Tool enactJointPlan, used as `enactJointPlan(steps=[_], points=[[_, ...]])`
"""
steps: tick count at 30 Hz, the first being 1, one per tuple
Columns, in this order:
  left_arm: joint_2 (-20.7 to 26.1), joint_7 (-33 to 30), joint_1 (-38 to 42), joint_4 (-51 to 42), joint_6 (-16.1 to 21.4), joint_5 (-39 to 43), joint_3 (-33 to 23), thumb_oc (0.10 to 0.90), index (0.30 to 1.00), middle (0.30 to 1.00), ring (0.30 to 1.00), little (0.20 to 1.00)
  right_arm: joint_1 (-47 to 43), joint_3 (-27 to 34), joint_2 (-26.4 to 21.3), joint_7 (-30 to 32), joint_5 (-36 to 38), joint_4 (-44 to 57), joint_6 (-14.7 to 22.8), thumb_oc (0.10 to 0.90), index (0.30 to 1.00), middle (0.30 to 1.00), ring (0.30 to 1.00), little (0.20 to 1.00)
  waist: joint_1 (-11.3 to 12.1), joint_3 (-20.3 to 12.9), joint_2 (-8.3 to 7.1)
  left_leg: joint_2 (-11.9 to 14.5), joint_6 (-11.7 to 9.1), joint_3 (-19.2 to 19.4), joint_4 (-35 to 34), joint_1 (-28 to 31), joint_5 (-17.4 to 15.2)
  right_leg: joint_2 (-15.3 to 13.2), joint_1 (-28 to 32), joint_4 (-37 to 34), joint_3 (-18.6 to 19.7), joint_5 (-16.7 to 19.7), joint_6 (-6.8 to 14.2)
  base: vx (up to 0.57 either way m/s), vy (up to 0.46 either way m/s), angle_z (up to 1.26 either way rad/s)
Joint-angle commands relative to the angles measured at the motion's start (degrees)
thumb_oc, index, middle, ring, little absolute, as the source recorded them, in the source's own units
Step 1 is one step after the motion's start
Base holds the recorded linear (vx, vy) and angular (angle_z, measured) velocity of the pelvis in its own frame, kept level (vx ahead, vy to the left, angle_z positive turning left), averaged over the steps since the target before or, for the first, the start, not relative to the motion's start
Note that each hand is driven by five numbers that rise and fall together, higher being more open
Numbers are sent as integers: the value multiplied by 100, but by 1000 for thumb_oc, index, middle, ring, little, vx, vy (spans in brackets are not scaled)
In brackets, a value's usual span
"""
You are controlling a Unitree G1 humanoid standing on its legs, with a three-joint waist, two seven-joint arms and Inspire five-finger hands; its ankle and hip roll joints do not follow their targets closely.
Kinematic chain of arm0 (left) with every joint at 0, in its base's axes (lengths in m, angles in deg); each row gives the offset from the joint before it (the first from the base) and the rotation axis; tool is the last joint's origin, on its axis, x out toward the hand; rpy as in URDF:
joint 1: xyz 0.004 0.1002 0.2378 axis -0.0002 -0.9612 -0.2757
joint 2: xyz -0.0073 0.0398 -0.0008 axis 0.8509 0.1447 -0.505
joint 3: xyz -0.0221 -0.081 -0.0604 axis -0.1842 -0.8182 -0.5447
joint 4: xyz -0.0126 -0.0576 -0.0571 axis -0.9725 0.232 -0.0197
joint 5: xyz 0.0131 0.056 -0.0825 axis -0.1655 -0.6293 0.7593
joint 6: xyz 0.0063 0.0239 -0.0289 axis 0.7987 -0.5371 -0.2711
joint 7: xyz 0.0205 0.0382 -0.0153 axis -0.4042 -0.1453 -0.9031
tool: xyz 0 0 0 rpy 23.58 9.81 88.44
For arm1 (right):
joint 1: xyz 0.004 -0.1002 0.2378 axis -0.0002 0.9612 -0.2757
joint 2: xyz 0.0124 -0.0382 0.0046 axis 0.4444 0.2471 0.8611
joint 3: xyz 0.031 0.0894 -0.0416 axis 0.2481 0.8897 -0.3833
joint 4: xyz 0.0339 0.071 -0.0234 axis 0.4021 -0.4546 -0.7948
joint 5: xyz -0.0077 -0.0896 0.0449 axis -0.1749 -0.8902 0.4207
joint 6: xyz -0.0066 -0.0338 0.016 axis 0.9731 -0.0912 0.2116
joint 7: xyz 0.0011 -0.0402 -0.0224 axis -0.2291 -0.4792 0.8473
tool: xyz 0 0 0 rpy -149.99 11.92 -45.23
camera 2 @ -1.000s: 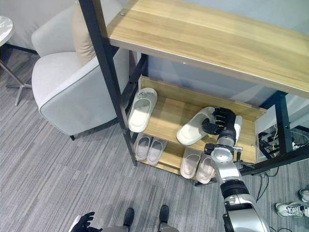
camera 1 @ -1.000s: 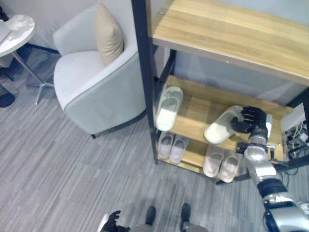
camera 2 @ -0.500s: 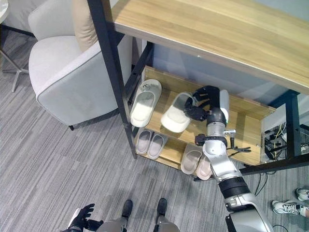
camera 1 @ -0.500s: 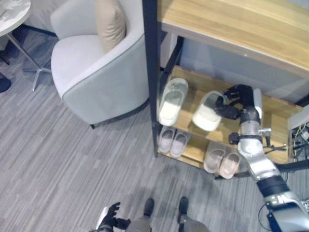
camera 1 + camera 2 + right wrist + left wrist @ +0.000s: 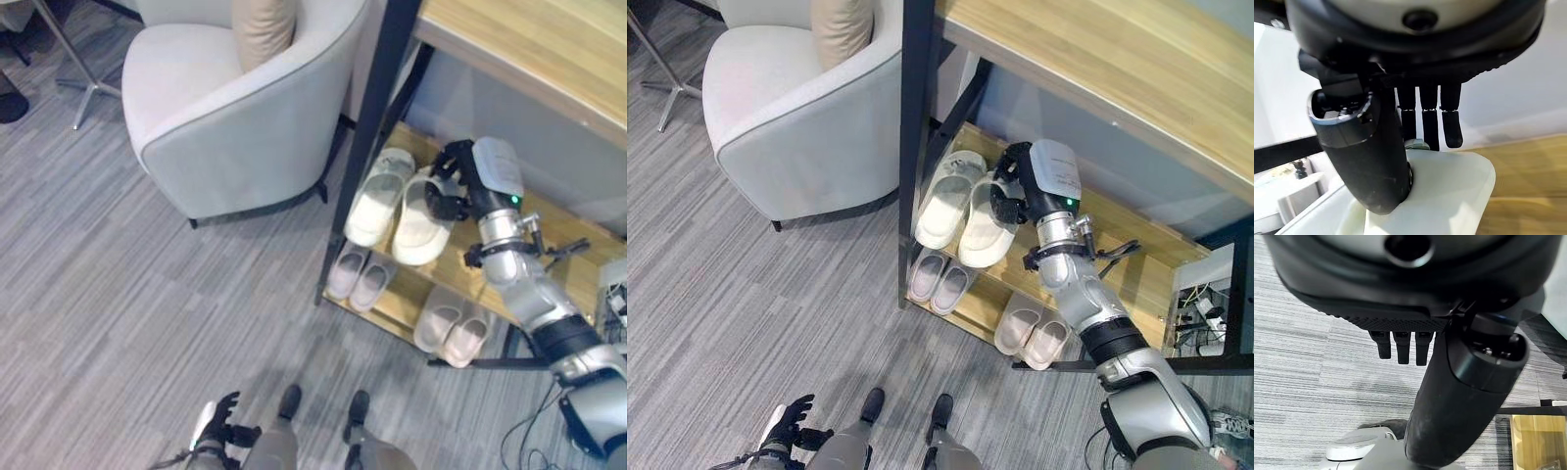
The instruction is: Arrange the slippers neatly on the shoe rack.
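Observation:
Two cream slippers lie side by side at the left end of the shoe rack's middle shelf [image 5: 1138, 247]. The left slipper [image 5: 372, 199] rests free. My right hand [image 5: 458, 182] is shut on the far end of the right slipper [image 5: 421, 222], thumb and fingers [image 5: 1425, 122] pinching its cream edge [image 5: 1449, 191]. This slipper touches or almost touches its partner. My left hand [image 5: 220, 428] hangs low over the carpet with its fingers [image 5: 1400, 348] relaxed and holding nothing.
Two pairs of small pale slippers [image 5: 354, 278] [image 5: 451, 329] sit on the bottom shelf. The rack's black post [image 5: 367, 147] stands just left of the slippers. A grey armchair [image 5: 225, 108] with a beige cushion [image 5: 263, 24] is close on the left. The top shelf [image 5: 1117, 69] overhangs.
My right hand has carried the slipper leftward along the middle shelf until it lies beside the other one. The camera has shifted too.

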Motion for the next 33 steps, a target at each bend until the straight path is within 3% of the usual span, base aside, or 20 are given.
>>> enactJointPlan(steps=[1,12,13,14,23,33], points=[[-26,-180,59,195,222,-174,272,800,900,900,900,900,-691,477,-143,714,62,251,116,400,300,300,300,300,51,-246,158,210,-96,121,-116,-134,-275,-89,-58,457,79,-633,334,0,0,0],[-3,-116,34,122,262,-108,396,800,900,900,900,900,-1139,170,-140,674,274,-389,125,400,300,300,300,300,87,-269,221,183,-95,94,-157,-125,-257,-120,-68,460,76,-620,344,7,5,4],[19,-133,43,103,263,-156,414,800,900,900,900,900,-1240,76,-152,632,246,-503,79,420,331,331,331,331,88,-272,227,181,-95,102,-156,-122,-256,-123,-72,465,83,-618,346,0,0,0],[10,-150,51,114,270,-231,473,800,900,900,900,900,-1359,-18,-133,613,207,-646,32,800,900,900,900,900,80,-275,235,180,-96,117,-156,-118,-260,-127,-74,467,90,-611,348,0,0,0],[-55,-166,-24,183,233,-367,514,800,900,900,900,900,-1331,-55,-42,501,101,-645,-45,800,900,900,900,900,-21,-352,302,180,-82,151,-151,-27,-320,-128,-9,499,127,-659,334,0,0,0],[-53,-48,-173,275,174,-422,482,800,900,900,900,900,-1057,89,43,177,596,-492,57,800,900,900,900,900,-123,-462,330,215,-80,230,-154,116,-374,-127,64,500,178,-672,326,2,-6,-4]])
